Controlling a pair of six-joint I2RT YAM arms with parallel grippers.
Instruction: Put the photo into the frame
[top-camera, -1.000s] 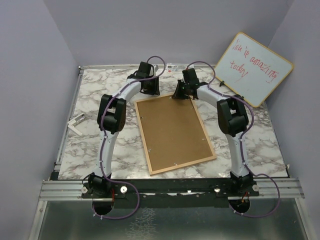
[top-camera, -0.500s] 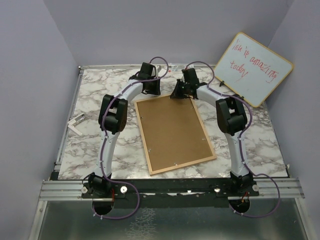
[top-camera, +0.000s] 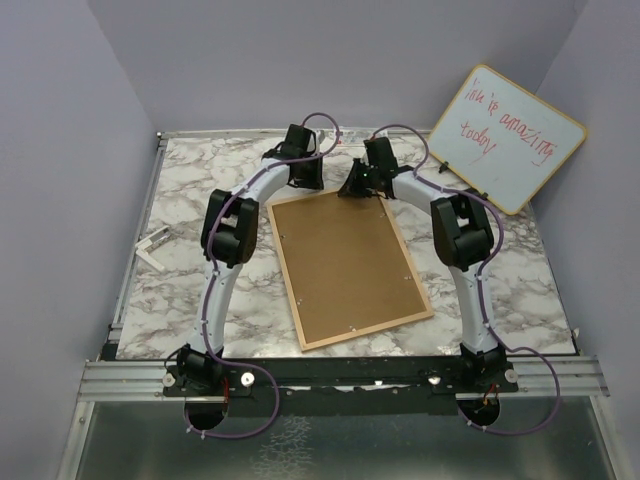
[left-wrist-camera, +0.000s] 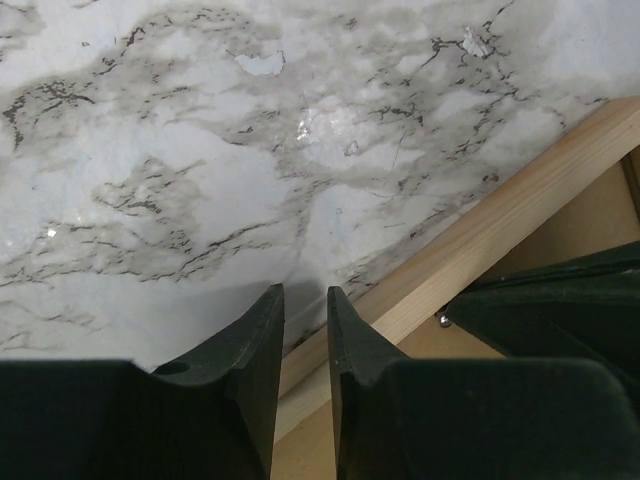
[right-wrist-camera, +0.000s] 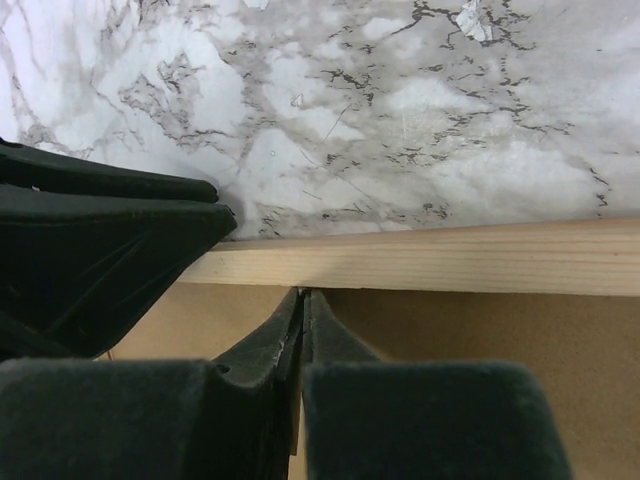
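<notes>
At the frame (right-wrist-camera: 420, 258) far rail: left gripper (left-wrist-camera: 305, 300) narrowly apart, empty; right gripper (right-wrist-camera: 301, 300) closed tight above the backing board (top-camera: 349, 265); I see no photo, so insertion isn't done.

Left arm (top-camera: 222, 235): up from base at near edge, bowed outward, elbow raised, forearm angled in toward far centre.
Right arm (top-camera: 462, 235): mirrored, bowed out to right, forearm angled in likewise.
Left gripper (left-wrist-camera: 305, 290): pointing down and forward, fingers (left-wrist-camera: 255, 330) parted by narrow gap, nothing seen between.
Right gripper (right-wrist-camera: 302, 292): low, fingers (right-wrist-camera: 270, 345) pressed together, no gap at tips.
Both grippers close together at far middle, not touching; each dark in other's wrist view.
</notes>
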